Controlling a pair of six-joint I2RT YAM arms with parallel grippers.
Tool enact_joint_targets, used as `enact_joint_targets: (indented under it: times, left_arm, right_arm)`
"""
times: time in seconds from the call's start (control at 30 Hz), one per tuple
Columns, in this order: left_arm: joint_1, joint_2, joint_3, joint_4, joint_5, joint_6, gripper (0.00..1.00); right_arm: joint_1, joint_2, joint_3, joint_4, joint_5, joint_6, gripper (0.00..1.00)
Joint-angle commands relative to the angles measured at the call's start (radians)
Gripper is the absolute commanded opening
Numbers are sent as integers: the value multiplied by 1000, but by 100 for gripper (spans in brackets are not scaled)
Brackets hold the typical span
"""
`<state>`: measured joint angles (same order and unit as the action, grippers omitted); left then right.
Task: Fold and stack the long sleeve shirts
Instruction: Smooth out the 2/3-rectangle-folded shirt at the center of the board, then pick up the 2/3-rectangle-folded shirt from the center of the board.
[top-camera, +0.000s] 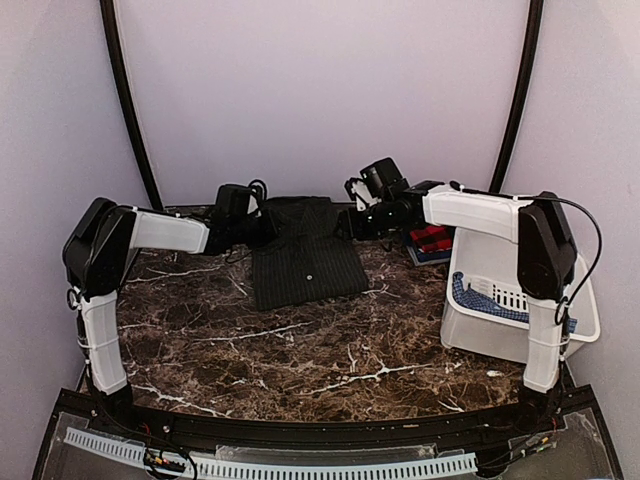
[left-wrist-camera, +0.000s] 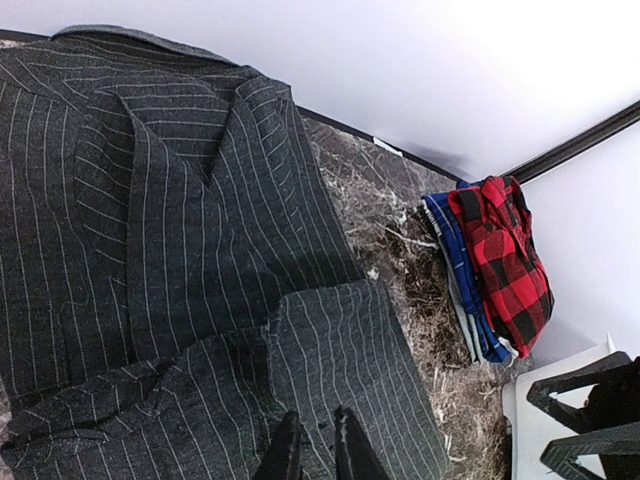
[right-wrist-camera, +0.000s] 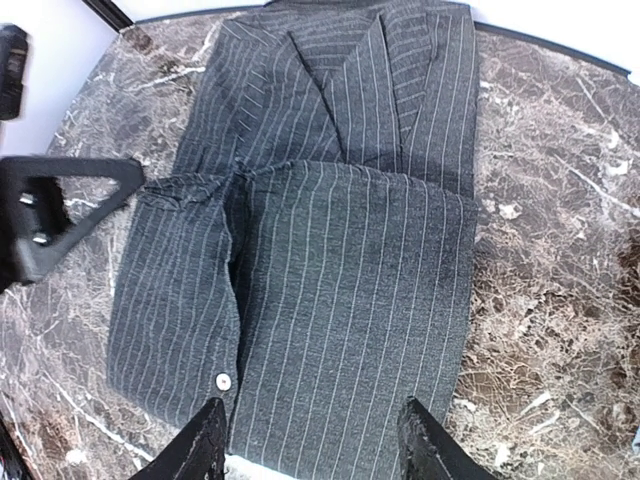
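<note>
Marble surface (top-camera: 300, 350) carries a white bin (top-camera: 480, 330) nearer to us than the charcoal pinstriped shirt (top-camera: 300, 255) and to its right. We see that shirt flat and partly folded, the left hand (left-wrist-camera: 318, 440) at its left edge with fingers almost together, whether pinching cloth we cannot tell, and the right hand (right-wrist-camera: 312, 420) at its right edge partly open, holding nothing. Farther right of the shirt, the plaid shirt (left-wrist-camera: 505, 255) rests folded on blue cloth (left-wrist-camera: 452, 265).

Charcoal pinstriped shirt (left-wrist-camera: 180, 260): folded, collar spread, flat on the marble desk (left-wrist-camera: 400, 270), filling the left.
Red-and-black plaid shirt (left-wrist-camera: 510, 260): folded, atop blue checked cloth (left-wrist-camera: 450, 265), far right, apart from the first.
Left hand (left-wrist-camera: 318, 435): bottom edge, fingers nearly together over the charcoal cloth.
</note>
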<state>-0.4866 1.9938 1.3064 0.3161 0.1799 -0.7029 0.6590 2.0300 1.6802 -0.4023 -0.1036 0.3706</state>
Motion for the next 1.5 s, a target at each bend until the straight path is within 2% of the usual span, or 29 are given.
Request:
enact_joint_targets:
  times: [0.0,0.33,0.7,0.97,1.13,1.3,1.47]
  left_arm:
    - [-16,31,5,17,28,-23,11]
    - [-27,184,152,28,88,-21,9]
    - [-27,390,374,-93,132,-21,9]
    - [-27,461,450,-140,147,-25,13]
    - [-26,439,495,-187,159,-3,16]
    - [-20,322,495,-222,156,27,24]
    - [-2,169,394,-232,164,25,27]
  right_arm:
    - [9,-63,-30,25,13,-9,55]
    - [13,-88,-63,18,5,-9,55]
    - [16,-85,-90,6,-5,-9,55]
    - [35,-28,-57,-34,39,-46,56]
    - [40,51,-34,-58,87,-59,55]
    - [33,99,-40,-79,154,-68,53]
    - [28,103,-104,-72,144,-52,47]
